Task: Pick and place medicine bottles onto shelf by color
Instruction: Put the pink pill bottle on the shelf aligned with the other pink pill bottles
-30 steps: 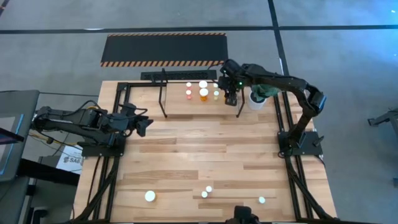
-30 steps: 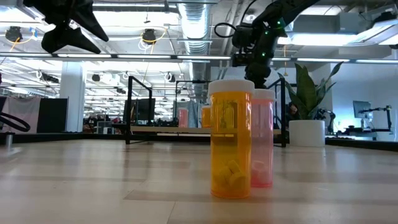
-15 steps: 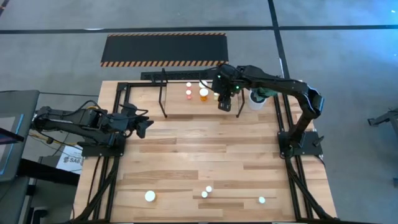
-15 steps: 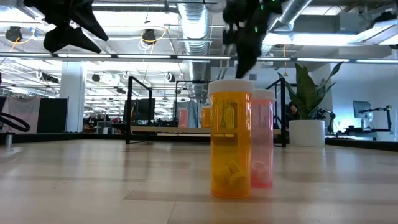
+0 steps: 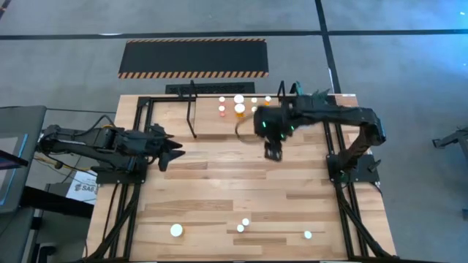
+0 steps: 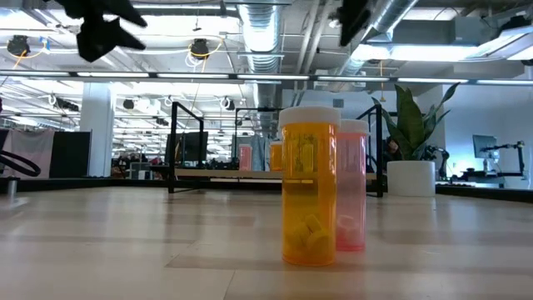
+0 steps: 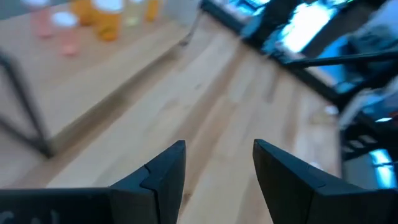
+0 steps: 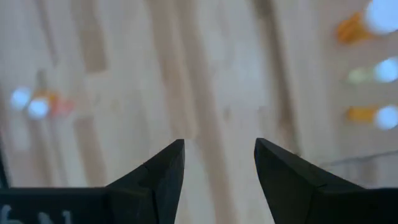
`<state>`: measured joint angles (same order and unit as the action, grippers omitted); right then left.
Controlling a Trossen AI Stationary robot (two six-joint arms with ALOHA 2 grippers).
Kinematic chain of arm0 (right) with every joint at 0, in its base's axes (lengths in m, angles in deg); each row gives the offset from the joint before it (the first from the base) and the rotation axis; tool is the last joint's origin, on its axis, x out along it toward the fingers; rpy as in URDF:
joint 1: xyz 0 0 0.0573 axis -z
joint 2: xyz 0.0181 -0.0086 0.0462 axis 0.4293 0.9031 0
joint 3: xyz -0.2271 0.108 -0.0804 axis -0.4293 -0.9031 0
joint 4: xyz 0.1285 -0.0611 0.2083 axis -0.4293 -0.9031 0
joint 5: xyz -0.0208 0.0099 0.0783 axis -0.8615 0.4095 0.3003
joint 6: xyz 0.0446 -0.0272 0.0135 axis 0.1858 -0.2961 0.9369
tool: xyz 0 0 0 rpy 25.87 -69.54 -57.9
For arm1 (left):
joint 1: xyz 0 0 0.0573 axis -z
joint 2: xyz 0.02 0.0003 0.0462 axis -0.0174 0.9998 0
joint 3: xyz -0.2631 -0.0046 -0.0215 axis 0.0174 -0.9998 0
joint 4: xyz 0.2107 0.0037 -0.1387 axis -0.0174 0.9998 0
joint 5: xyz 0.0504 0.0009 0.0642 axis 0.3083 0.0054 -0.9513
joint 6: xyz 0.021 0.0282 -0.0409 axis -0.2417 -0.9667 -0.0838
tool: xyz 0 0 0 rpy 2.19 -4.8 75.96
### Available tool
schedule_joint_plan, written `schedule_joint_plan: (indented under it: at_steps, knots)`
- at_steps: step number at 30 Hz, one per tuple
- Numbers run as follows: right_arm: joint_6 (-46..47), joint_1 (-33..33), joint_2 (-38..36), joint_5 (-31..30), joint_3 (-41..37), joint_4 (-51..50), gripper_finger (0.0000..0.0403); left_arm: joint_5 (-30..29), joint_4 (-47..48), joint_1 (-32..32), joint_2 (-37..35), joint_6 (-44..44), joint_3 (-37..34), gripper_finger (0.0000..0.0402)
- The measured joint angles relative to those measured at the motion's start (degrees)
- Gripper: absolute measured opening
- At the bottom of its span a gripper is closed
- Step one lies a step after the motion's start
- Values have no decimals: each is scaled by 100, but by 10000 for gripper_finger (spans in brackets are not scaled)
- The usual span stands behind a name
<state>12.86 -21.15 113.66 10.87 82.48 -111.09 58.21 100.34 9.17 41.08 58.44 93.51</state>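
R hand (image 8: 217,163) open, empty, over wood table (image 8: 124,81), blurred bottles (image 8: 367,22) beyond

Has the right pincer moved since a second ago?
Yes. In the high view the right pincer has pulled back off the shelf toward the table's near side, open and empty.

Open workshop hall around a plank table

Grey concrete floor (image 5: 66,66) bears a hazard-striped black mat (image 5: 193,58) beyond the table's far edge; silver ceiling ducts (image 6: 260,29), strip lights and a potted plant (image 6: 410,142) behind.
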Motion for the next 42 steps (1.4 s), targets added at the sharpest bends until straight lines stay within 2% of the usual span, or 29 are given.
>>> schedule_joint_plan:
  at_steps: [3, 7, 9, 14, 20, 23, 27, 30, 32, 35, 39, 42]
  knots:
    - [345, -567, -54, -89, 0, -383, 214, 205, -545, 70, 118, -20, 0, 174]
    - [859, -1304, -115, -592, -4, -957, 210, 501, -1258, 421, 546, 280, 0, 174]
    - [1168, -1673, -191, -786, -65, -955, 208, 654, -1619, 751, 911, 577, 0, 174]
    - [2163, -2651, -593, -793, -474, -961, 208, 840, -2403, 1765, 2084, 1578, 118, 174]
    - [3688, -3826, -920, -810, -894, -888, 206, 1013, -1902, 2756, 3190, 3274, 785, 174]
    - [4210, -4373, -912, -1074, -1046, -839, 206, 1135, -1379, 3263, 3559, 4270, 1150, 174]
    - [4562, -4865, -795, -1239, -1242, -748, 207, 1088, -515, 3893, 3922, 5760, 1494, 174]
    - [4611, -5069, -591, -1241, -1241, -726, 205, 705, -406, 4116, 4190, 6490, 1605, 174]
    - [4611, -5176, -469, -1239, -1240, -722, 203, 401, -690, 4129, 4409, 6357, 1669, 174]
    - [4578, -5239, -273, -1226, -1241, -722, 203, -10, -1161, 4057, 4800, 5180, 1898, 174]
    - [4540, -5222, -89, -1231, -1239, -699, 203, -399, -1159, 3925, 5362, 3866, 2220, 174]
    - [4086, -5093, 69, -1429, -1239, -382, 201, -488, -1176, 3807, 5621, 3471, 2428, 174]
